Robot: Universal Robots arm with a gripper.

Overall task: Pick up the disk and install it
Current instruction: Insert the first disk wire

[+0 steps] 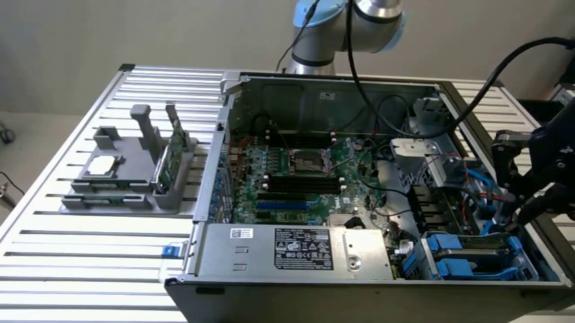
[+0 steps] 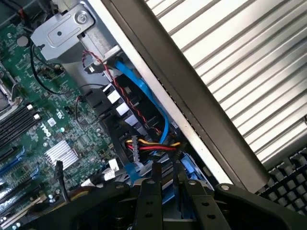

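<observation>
One tool [image 1: 510, 219], black, is hanging at the end of one arm [image 1: 334, 30] and reaching down into the drive bay at the exterior view's right end of the case [image 1: 359, 296]. It is partly open.

One disk [image 1: 469, 250] is lying flat in that bay just beside the tool. It is a silver-grey metal slab framed by blue plastic.

Crowding the tool in the wrist view:
- one flat blue ribbon cable [image 2: 144, 91] is running along the case wall
- one bundle of red, yellow and black wires [image 2: 153, 144] is crossing the bay
- one thin twisted red-and-black pair is trailing beside them

Further out:
- one green motherboard [image 1: 287, 182] is carrying one small finned silver heatsink [image 2: 60, 155]
- one boxy silver power supply [image 1: 297, 249] with a printed label is sitting along the near wall

The case is standing open on the ribbed aluminium bench [image 1: 81, 249]. Well apart, toward the exterior view's left, one grey holder [image 1: 126, 195] is carrying one square silver chip [image 1: 104, 165] and one thin green card [image 1: 167, 165] standing on edge. One dark keyboard [image 2: 288, 179] is lying outside the case.
</observation>
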